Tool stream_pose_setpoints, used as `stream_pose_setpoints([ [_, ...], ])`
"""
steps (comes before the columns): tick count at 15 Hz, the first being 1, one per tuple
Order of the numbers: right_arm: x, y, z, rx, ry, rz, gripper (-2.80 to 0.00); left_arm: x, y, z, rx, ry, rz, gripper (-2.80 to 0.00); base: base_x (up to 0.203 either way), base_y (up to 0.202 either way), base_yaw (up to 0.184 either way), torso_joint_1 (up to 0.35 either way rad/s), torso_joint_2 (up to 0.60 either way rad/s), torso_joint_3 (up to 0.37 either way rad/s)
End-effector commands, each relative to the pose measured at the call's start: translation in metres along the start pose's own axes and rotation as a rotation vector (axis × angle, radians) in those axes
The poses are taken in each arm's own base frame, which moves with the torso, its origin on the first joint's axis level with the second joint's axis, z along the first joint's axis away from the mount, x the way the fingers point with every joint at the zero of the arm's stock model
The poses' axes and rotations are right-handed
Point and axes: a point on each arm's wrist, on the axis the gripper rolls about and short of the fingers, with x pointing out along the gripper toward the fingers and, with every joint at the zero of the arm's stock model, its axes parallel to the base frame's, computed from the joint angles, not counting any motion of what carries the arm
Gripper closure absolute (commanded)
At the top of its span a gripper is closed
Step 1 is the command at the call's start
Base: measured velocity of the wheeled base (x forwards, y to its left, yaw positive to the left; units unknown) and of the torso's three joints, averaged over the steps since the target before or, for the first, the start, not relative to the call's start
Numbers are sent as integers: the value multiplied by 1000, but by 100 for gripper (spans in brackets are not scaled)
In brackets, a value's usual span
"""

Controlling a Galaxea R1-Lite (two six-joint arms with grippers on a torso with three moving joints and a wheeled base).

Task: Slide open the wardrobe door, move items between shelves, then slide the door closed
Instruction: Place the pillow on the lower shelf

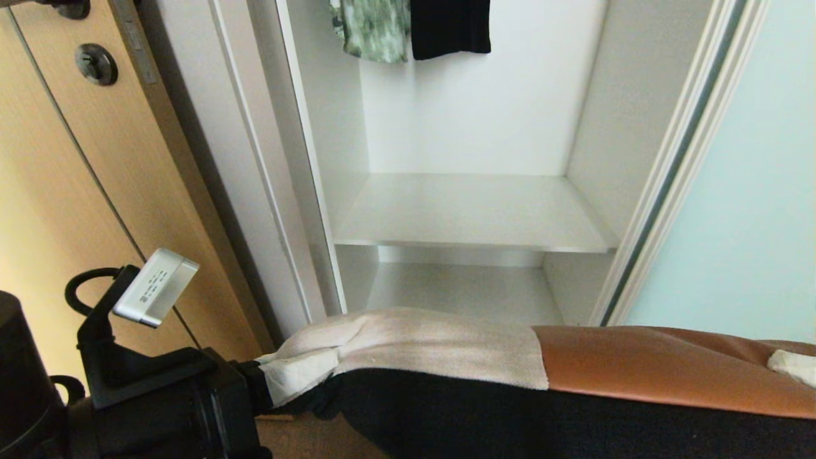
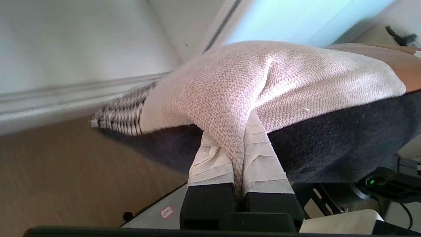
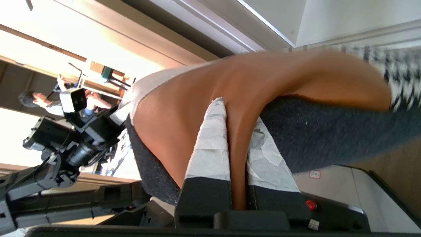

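Beige cloth of the cushion (image 1: pixel 446 347) was pinched by the left gripper (image 2: pixel 238 154), leather by the right gripper (image 3: pixel 236 138); thin folds might slip before reaching a shelf (image 1: pixel 472 213).

Head view looks down into the wardrobe; both wrist views, close behind their tools, share the cushion (image 1: pixel 446 357).

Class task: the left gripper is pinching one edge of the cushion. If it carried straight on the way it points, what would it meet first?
Probably the cushion itself, bunched between the left gripper fingers; beyond that, depth is unclear.
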Motion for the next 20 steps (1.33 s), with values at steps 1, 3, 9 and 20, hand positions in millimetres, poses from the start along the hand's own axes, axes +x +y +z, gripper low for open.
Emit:
stream_pose_setpoints([
  [1,-4,1,-1,-3,-13,6,0,1,1,-1,-5,6,3,0,-192,0,-2,3,-2,2],
  [3,-3,1,-1,-2,-11,4,0,2,3,-5,-4,21,10,0,-195,0,0,3,3,0],
  [9,-3,1,-1,0,-9,5,0,0,4,-8,-4,22,11,0,-96,0,0,1,2,2],
  [20,7,-9,-3,24,25,-31,0,7,7,-11,-9,42,26,0,0,0,0,2,2,-152],
])
